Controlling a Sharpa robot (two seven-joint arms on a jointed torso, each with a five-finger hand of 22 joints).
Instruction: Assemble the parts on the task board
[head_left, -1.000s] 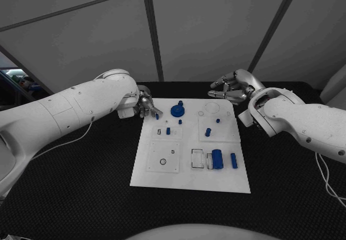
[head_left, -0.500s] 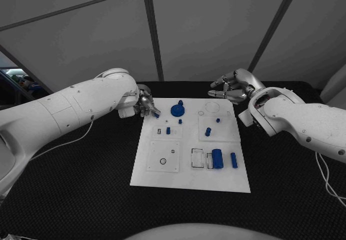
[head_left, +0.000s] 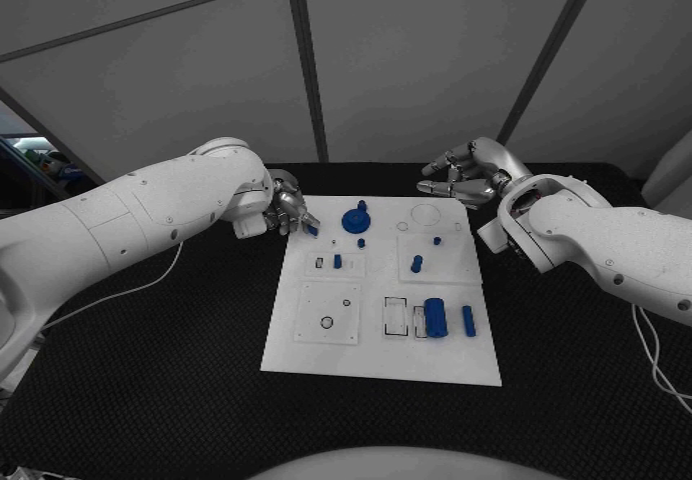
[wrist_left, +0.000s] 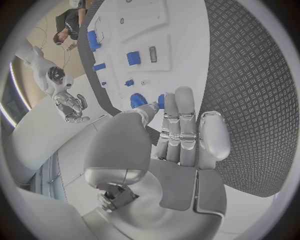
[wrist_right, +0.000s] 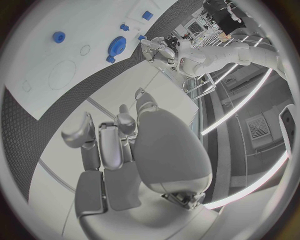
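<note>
The white task board (head_left: 378, 350) lies in the middle of the black table. My left hand (head_left: 289, 212) is at the board's far left corner and pinches a small blue part (head_left: 312, 229) between thumb and fingertips; the same blue part (wrist_left: 139, 100) sits at the fingertips (wrist_left: 182, 97) in the left wrist view. A blue gear (head_left: 355, 216) stands just right of it. My right hand (head_left: 464, 172) hovers over the board's far right corner, fingers apart and holding nothing. In the right wrist view the blue gear (wrist_right: 116, 45) and the board (wrist_right: 81, 20) lie beyond its fingers (wrist_right: 119, 135).
Several more blue parts sit on the board: a peg (head_left: 338, 262), another (head_left: 415, 264), a thick cylinder (head_left: 434, 317) and a slimmer one (head_left: 467, 319) near the right edge. Open rectangular slots (head_left: 394, 316) and a round recess (head_left: 427, 213) show. Black table mat (head_left: 159, 380) surrounds the board.
My left hand has stayed almost in place with the small blue part, which still sits at the fingertips. The right hand has not moved.
</note>
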